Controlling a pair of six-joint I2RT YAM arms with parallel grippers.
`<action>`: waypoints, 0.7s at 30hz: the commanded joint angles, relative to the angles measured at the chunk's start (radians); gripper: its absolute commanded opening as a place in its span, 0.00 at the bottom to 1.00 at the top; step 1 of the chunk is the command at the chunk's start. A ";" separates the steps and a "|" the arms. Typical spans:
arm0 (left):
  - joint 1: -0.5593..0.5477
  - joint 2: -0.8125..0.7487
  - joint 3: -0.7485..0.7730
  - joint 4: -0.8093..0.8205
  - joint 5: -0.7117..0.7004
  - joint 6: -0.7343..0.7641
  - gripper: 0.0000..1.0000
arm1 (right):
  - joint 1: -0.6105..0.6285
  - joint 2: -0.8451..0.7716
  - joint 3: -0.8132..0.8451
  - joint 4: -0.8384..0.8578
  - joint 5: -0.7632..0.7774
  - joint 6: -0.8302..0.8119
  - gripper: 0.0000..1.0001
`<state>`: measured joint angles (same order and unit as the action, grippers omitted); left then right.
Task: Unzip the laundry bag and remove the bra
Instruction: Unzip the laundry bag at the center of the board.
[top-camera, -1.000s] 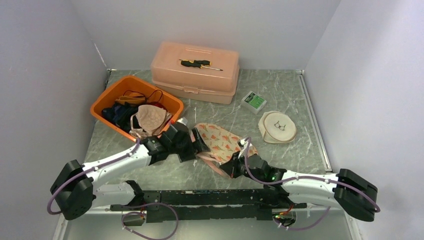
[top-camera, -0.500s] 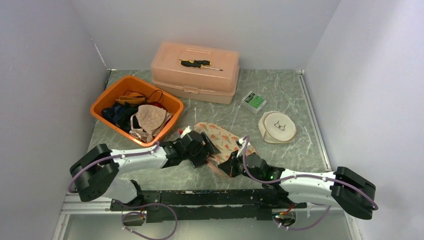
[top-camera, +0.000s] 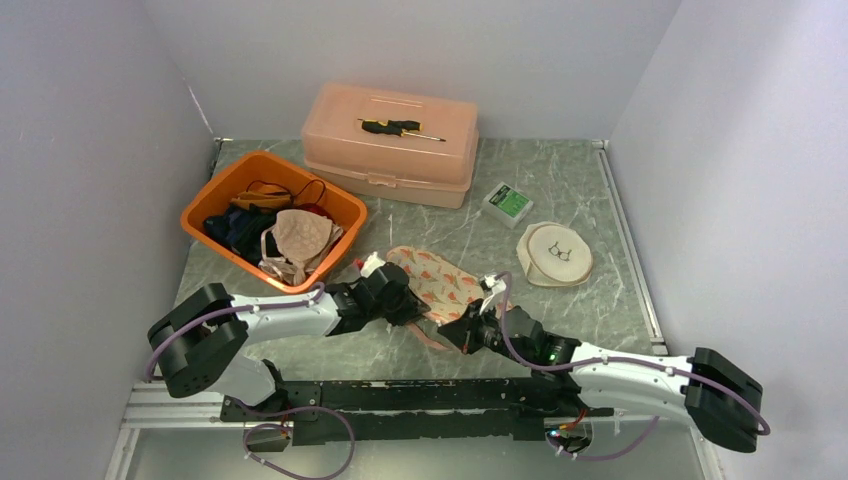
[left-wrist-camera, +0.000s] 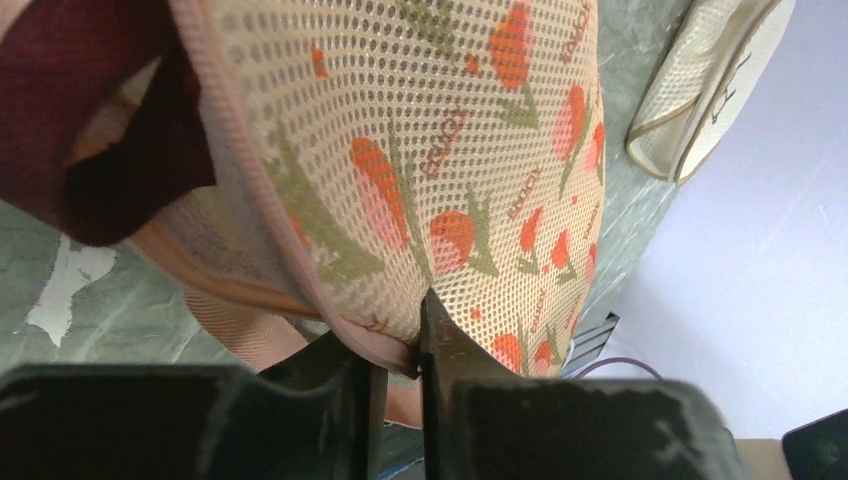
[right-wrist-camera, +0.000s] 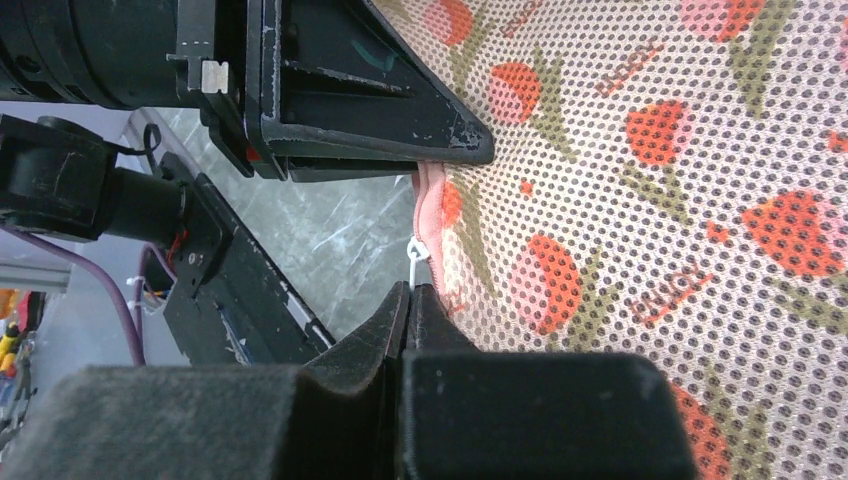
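Clamping the laundry bag (left-wrist-camera: 480, 150), left hand (left-wrist-camera: 400, 345) exposes bra (left-wrist-camera: 90, 130) (wrist view only).

You see small orange word repeated across laundry bag (left-wrist-camera: 480, 150) mesh among flower print; letters too unclear to read.

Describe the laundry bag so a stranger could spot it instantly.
Start at the pink plastic toolbox at the back. Directly in front of it lies a flat mesh pouch. Unlike the cream round pouch on its right, it has a red-and-green flower print.
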<state>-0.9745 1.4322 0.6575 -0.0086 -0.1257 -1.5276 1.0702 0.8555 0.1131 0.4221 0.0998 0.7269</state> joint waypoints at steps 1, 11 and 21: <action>-0.005 -0.017 0.033 -0.026 -0.068 0.018 0.13 | 0.008 -0.106 -0.007 -0.064 0.001 0.021 0.00; -0.003 -0.053 0.075 -0.126 -0.161 0.058 0.03 | 0.007 -0.311 0.023 -0.346 0.052 0.053 0.00; 0.051 -0.073 0.115 -0.201 -0.209 0.176 0.03 | 0.007 -0.438 0.045 -0.553 0.133 0.102 0.00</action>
<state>-0.9661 1.3823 0.7311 -0.1535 -0.2607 -1.4395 1.0714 0.4374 0.1135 -0.0383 0.1734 0.7959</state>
